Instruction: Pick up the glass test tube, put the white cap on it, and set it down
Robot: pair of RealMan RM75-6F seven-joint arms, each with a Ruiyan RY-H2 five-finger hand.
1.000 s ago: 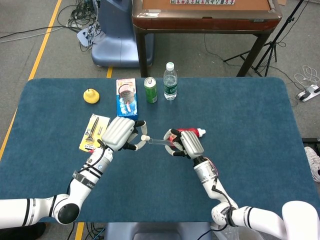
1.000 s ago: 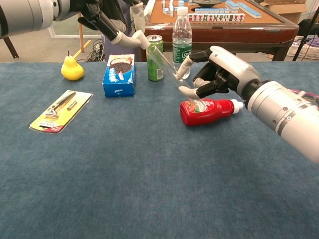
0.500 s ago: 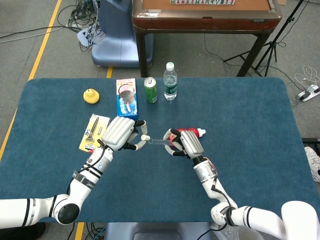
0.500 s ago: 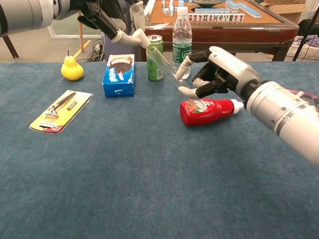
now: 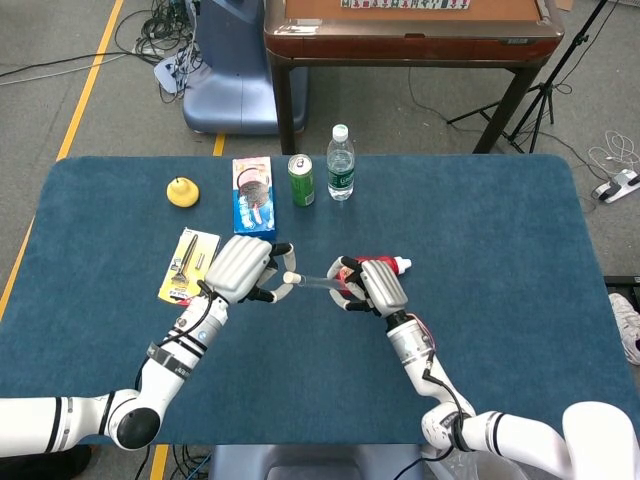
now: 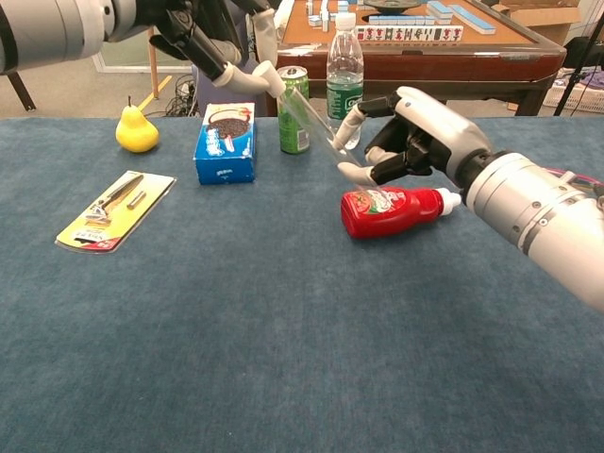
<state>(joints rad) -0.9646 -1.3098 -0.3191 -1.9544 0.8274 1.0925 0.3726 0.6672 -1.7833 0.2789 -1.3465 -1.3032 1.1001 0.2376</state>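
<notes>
Across the blue desk (image 5: 480, 250), little had changed in the last second: both arms kept their poses above its middle, and only the left hand (image 5: 243, 268) had crept slightly toward the right hand (image 5: 372, 285), narrowing the gap along the tube. Wide bare cloth lay to the right of the right hand's fingers and between both hands and the near edge. Behind the fingers, toward the far edge, stood a water bottle (image 6: 344, 74), a green can (image 6: 293, 109) and a blue snack box (image 6: 226, 142), all unmoved. Left of the left hand's fingers lay a yellow razor card (image 6: 115, 209), with a yellow pear (image 6: 136, 130) further back. Directly under the right hand's fingers, a red sauce bottle (image 6: 392, 209) lay on its side.

That right hand pinched one end of the glass test tube (image 6: 310, 120), its fingers curled about it, so the tube hung in the air, slanting up toward the left hand. There the left hand's fingers gripped the white cap (image 5: 291, 277) at the tube's other end; whether the cap was fully seated could not be told.
</notes>
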